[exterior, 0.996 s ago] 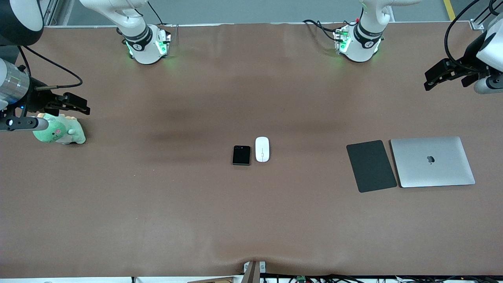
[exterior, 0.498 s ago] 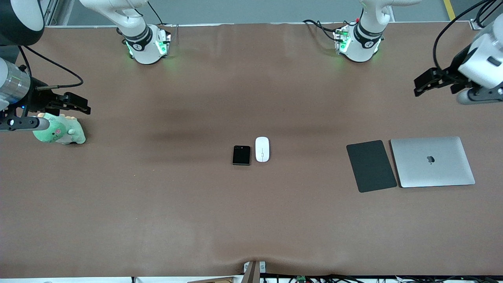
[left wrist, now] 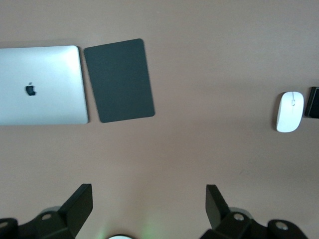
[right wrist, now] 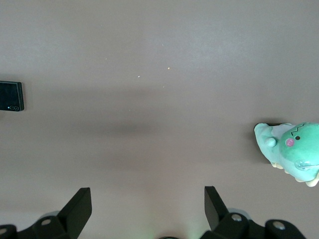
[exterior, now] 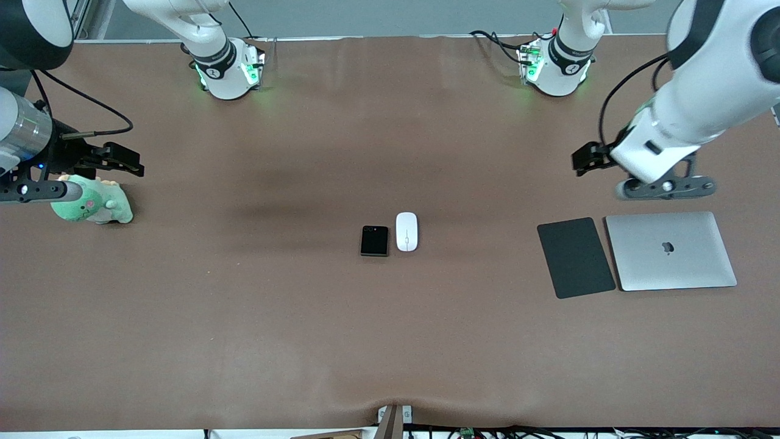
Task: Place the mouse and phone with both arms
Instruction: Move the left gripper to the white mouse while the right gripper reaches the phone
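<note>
Two small things side by side mid-table: black phone (exterior: 374,241) just beside white mouse (exterior: 406,231), mouse toward the left arm's end. Dark pad (exterior: 575,257) and closed silver laptop (exterior: 670,250) farther that way, near each other. Left gripper (left wrist: 149,209) up over bare table near the pad, fingers spread wide, empty. Right gripper (right wrist: 148,209) above bare table by a green plush toy (exterior: 91,206), fingers likewise apart, holding nothing.
</note>
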